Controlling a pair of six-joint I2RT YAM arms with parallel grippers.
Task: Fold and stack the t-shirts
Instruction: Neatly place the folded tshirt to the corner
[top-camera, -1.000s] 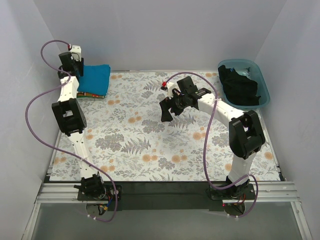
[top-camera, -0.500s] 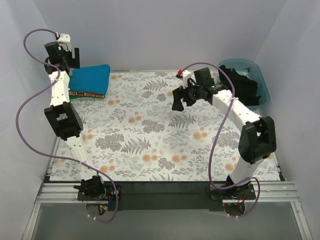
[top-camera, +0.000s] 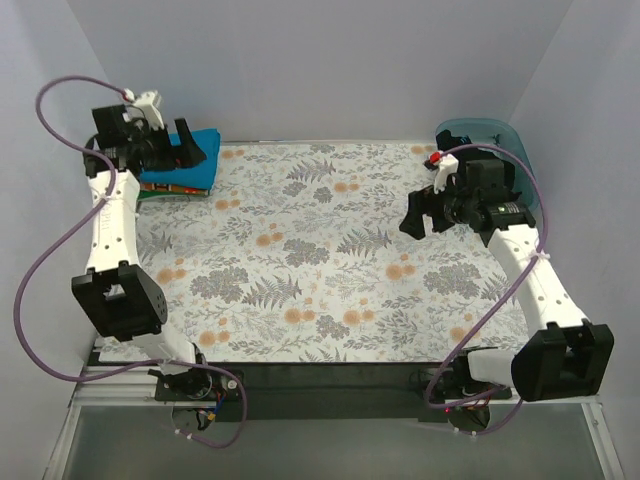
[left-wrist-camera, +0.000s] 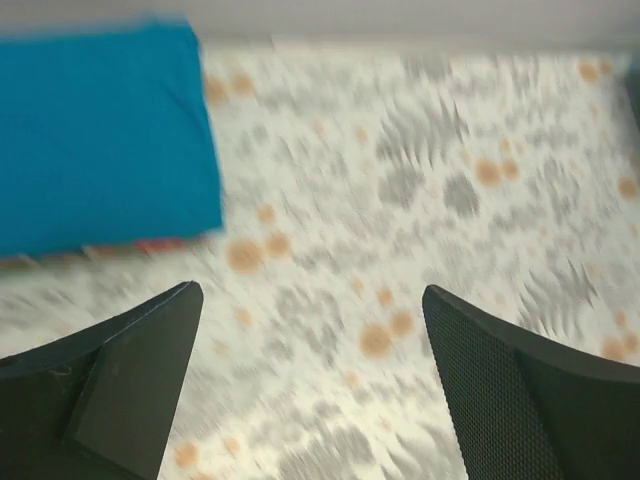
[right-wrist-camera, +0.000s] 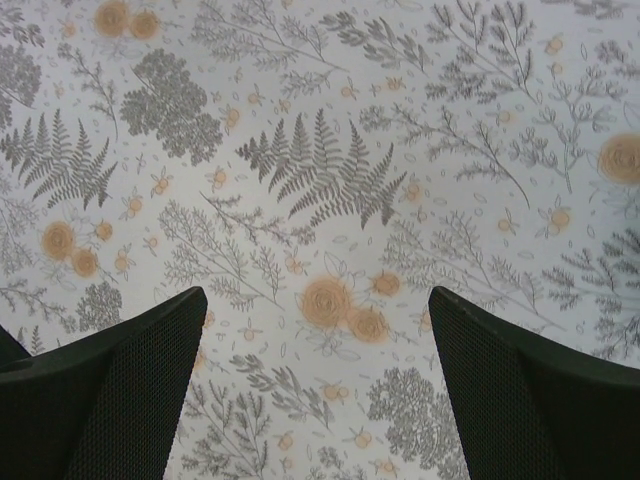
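Note:
A folded teal-blue t-shirt (top-camera: 203, 165) tops a stack at the table's back left corner, and it also shows in the left wrist view (left-wrist-camera: 100, 130). Green and pink edges (top-camera: 172, 188) of other folded tees peek out under it. My left gripper (top-camera: 187, 151) is open and empty, hovering over the stack's near right part; the left wrist view (left-wrist-camera: 310, 292) is blurred. My right gripper (top-camera: 413, 216) is open and empty above the floral cover (right-wrist-camera: 330, 180), left of the blue tub (top-camera: 478, 129). The black t-shirt is partly hidden behind my right arm.
The translucent blue tub stands at the back right corner, mostly covered by my right arm. White walls close in the back and both sides. The floral table covering (top-camera: 300, 260) spans the table between the arms.
My right arm has swung right, from the table's middle back toward the tub. My left gripper has risen from behind the stack and turned to hover over it. It has opened wider; the right stays open.

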